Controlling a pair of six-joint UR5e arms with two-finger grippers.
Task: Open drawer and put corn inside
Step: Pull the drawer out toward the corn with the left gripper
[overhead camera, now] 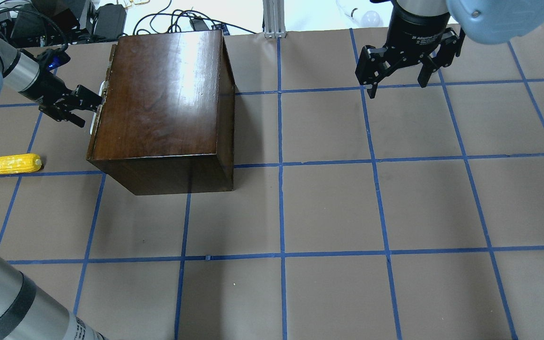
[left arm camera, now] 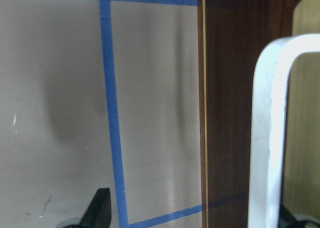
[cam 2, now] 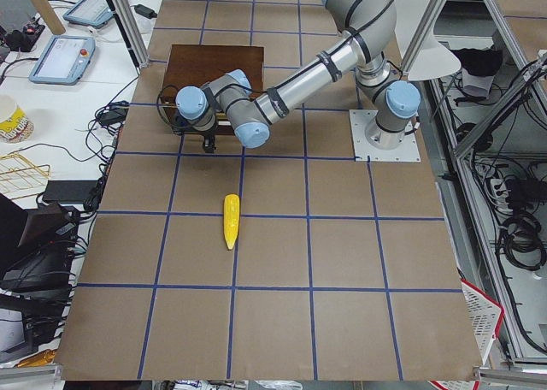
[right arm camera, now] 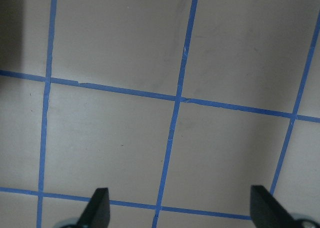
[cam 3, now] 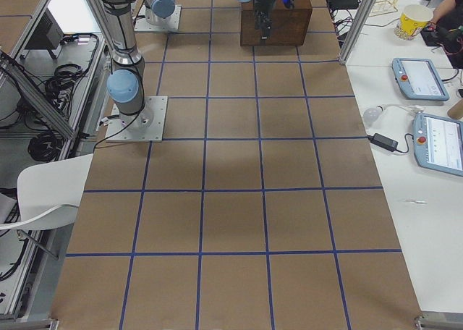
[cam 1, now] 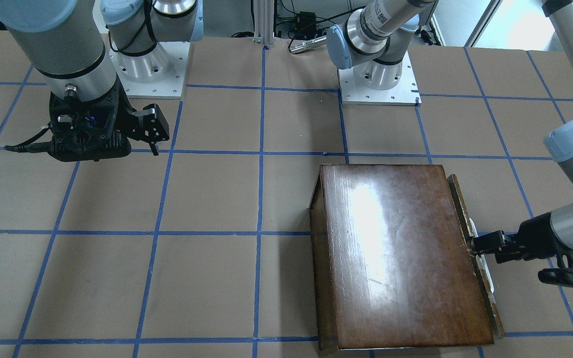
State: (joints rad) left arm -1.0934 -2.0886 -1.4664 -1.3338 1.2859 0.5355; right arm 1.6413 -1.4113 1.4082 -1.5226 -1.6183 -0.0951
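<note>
Drawer (cam 1: 461, 204) front faces the left edge of the worktop (overhead camera: 328, 208) and looks shut, left gripper (overhead camera: 90, 109) has its jaws spread around the white handle (left arm camera: 270, 138), so I'd guess the pull goes leftward, corn (overhead camera: 8, 164) lies by that edge with its tip pointing at it, right gripper (overhead camera: 398, 87) hangs open far right.

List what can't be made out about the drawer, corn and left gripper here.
- Drawer inside: covered by the box top in the overhead and front views.
- Corn: hidden behind the left gripper and arm in the front view.
- Left gripper jaws: one is mostly hidden behind the handle, at the left wrist view's bottom edge.
</note>
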